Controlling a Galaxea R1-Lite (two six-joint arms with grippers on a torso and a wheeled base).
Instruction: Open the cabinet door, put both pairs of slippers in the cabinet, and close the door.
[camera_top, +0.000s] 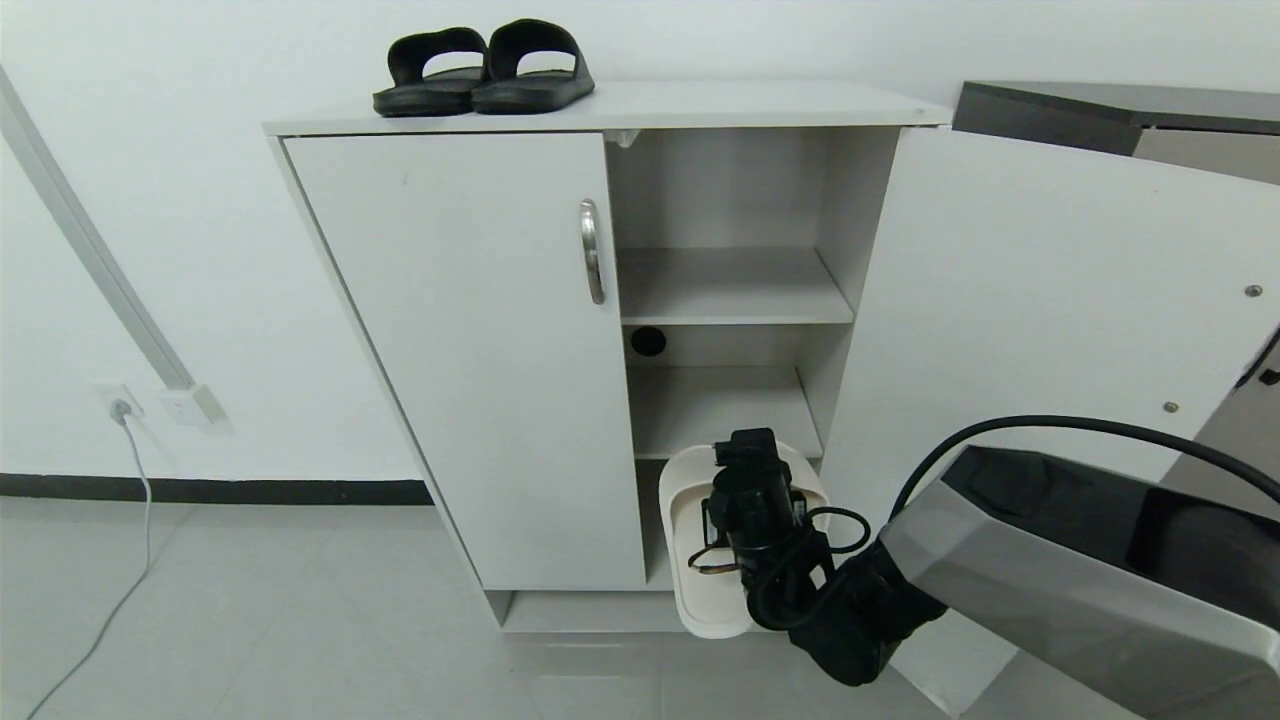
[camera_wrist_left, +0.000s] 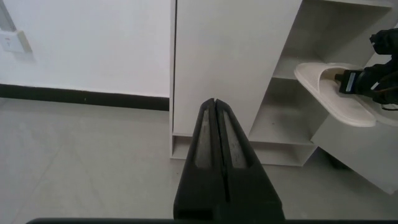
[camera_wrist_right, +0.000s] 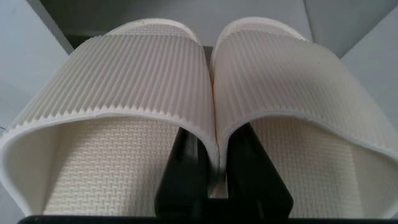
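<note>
Loading of the first pair is judged to be the step in hand. The cabinet (camera_top: 760, 105) is seen with its right door (camera_top: 1020, 300) open toward 3 o'clock and its left door (camera_top: 460, 350) shut.

The cream slippers (camera_top: 700, 560) are clamped side by side by the right gripper (camera_wrist_right: 216, 155). Its fingers (camera_wrist_right: 186, 168) are pinched on the two adjoining inner walls under the straps. The pair is held at the mouth of the middle compartment (camera_wrist_left: 280, 127), at 6 o'clock of the open bay, with the heels out over the floor. How far the toes are inside cannot be told.

The left gripper (camera_wrist_left: 214, 124) is closed on nothing and held low in front of the cabinet.

The black slippers (camera_top: 485, 75) are parked on the cabinet top, at 11 o'clock from the open bay, not yet handled.

Next move, as judged:
- The cream pair is to be pushed toward 12 o'clock and lowered flat onto the compartment floor.
- Clearance under the upper shelf (camera_top: 720, 405) is to be watched.
- The grip is then to be released and the arm drawn back toward 6 o'clock without the pair being dragged out.

The black pair and the door closure are left for after that.
</note>
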